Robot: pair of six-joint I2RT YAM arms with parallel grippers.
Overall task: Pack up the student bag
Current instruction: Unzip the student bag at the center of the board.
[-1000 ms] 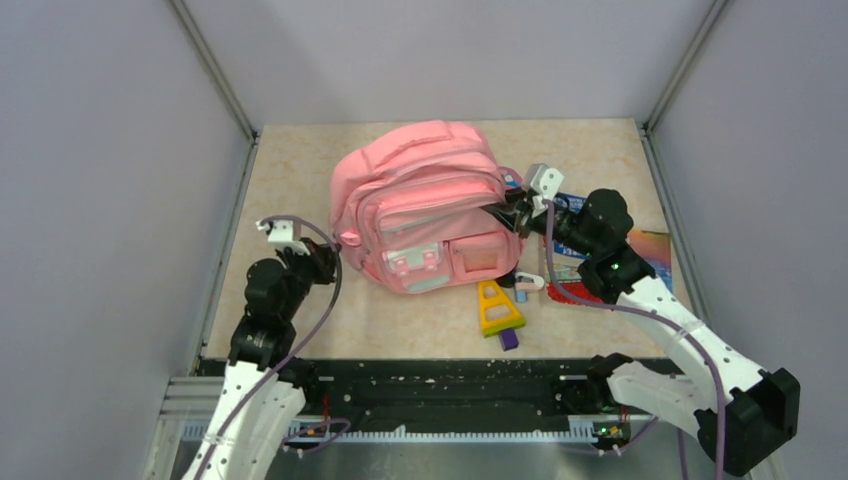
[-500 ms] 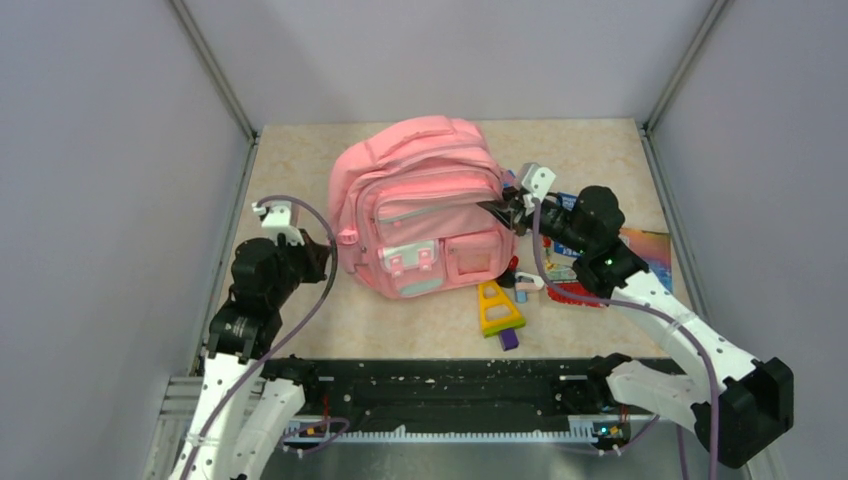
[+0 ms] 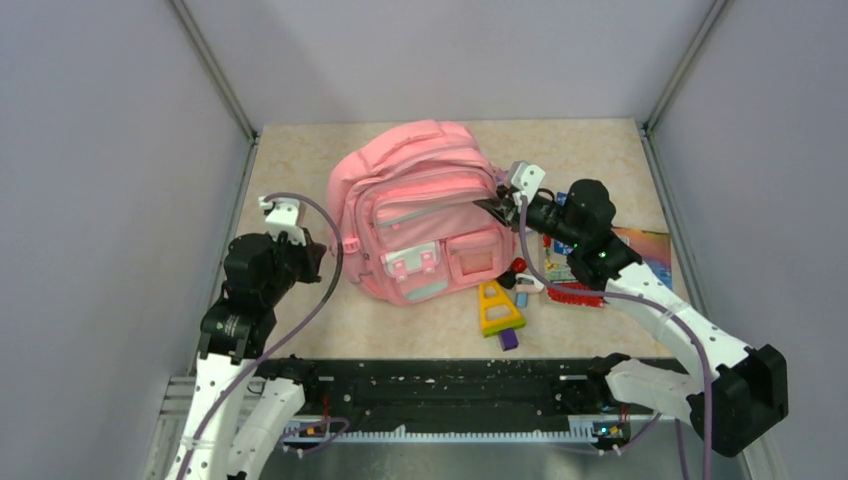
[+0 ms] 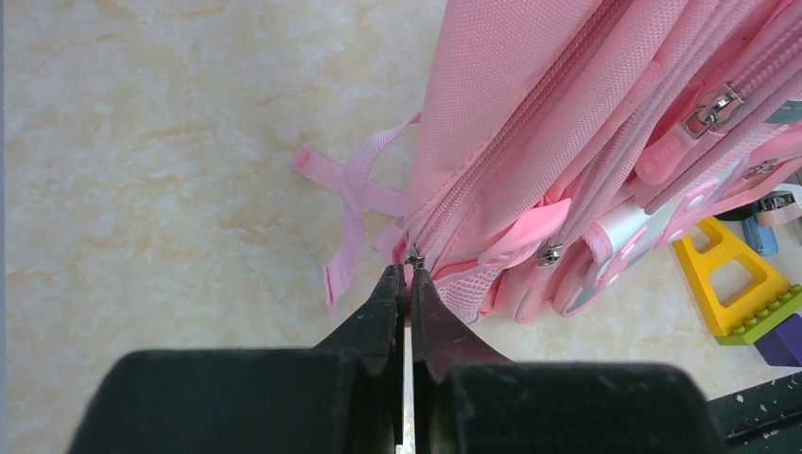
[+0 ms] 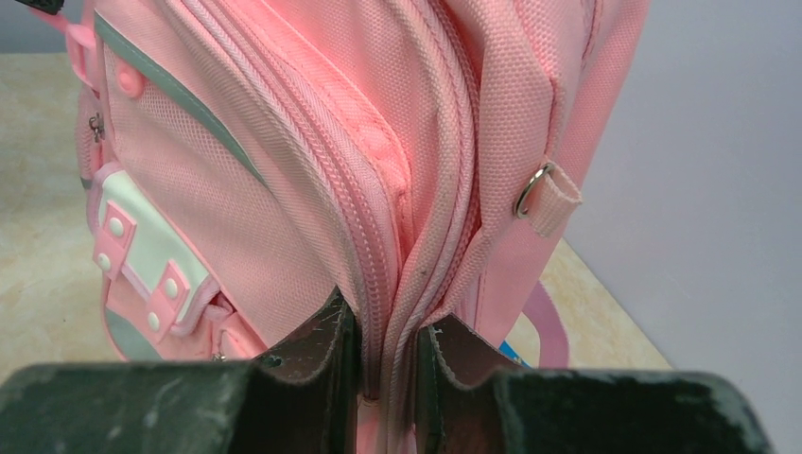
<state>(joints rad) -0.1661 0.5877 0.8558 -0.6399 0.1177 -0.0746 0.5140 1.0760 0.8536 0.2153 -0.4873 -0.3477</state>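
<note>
Student bag [image 3: 420, 215], the large soft pink fabric backpack, lies on your beige marbled tabletop [image 3: 300, 160] between the two claws, front pockets up.

Your left claw [image 4: 405, 274] is pressed together. Only its wrist view shows the tips touching a tiny metal zip fitting [image 4: 413, 257] at the bag's corner; you cannot tell whether they nip it. Just left of those tips, loose pink webbing strap ends [image 4: 345, 222] lie on the table. Well to the right of them sits a yellow plastic triangular block [image 4: 733, 279] with a purple block [image 4: 780, 340] touching its near end. From above, that claw [image 3: 335, 250] merely meets the bag's left edge.

Your right claw [image 5: 383, 331] pinches a fold of the bag's zipped seam, fabric filling the gap between the fingers. Its wrist view shows a metal D-ring [image 5: 531, 189] on a fabric tab, above and right of the tips, and a white patch with pink studs [image 5: 142, 255] to their left. The overhead view places this claw [image 3: 490, 207] on the bag's right side, with a flat colourful printed sheet [image 3: 645, 245] under the arm behind it.

You have one bag, two claws, one yellow block [image 3: 497, 308], one purple block [image 3: 509, 340], one sheet.
</note>
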